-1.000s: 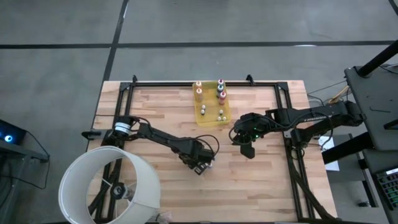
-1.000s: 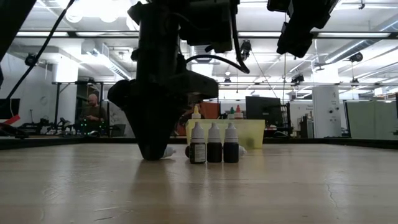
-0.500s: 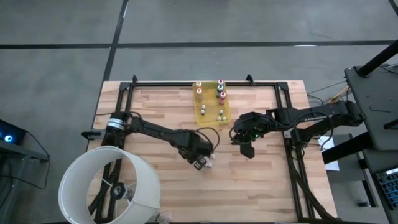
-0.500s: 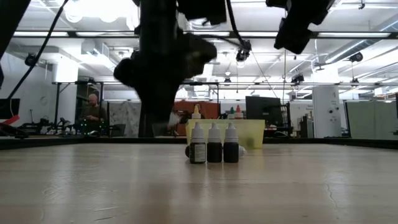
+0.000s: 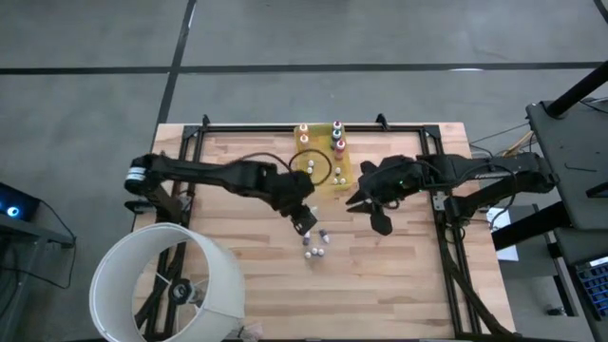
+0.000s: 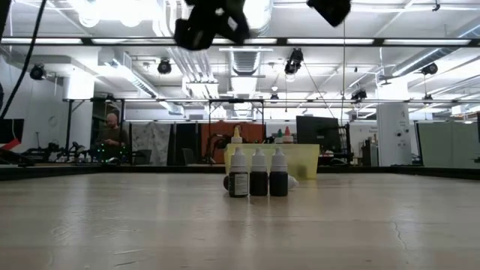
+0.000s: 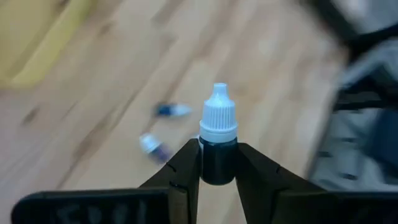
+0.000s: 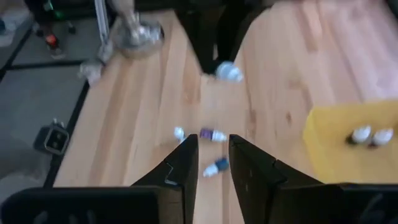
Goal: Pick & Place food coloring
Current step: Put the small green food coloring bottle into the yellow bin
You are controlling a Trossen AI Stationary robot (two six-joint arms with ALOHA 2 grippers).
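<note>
The left gripper [image 7: 217, 177] pinched a dark, white-capped bottle [image 7: 217, 143] low on its body, above the table near the yellow tray [image 5: 334, 180]. The right gripper [image 8: 213, 163] hung narrowly open, empty. A shallow pinch could let the bottle slip onto the loose bottles [image 5: 314, 249] below.

Left pincer [image 7: 217, 163] clamped, right pincer [image 8: 213, 163] parted.

yellow tray [image 5: 343, 180] at table's far edge | white round lampshade [image 5: 171, 285], near-left corner | person [image 6: 112, 133], possibly seated
</note>
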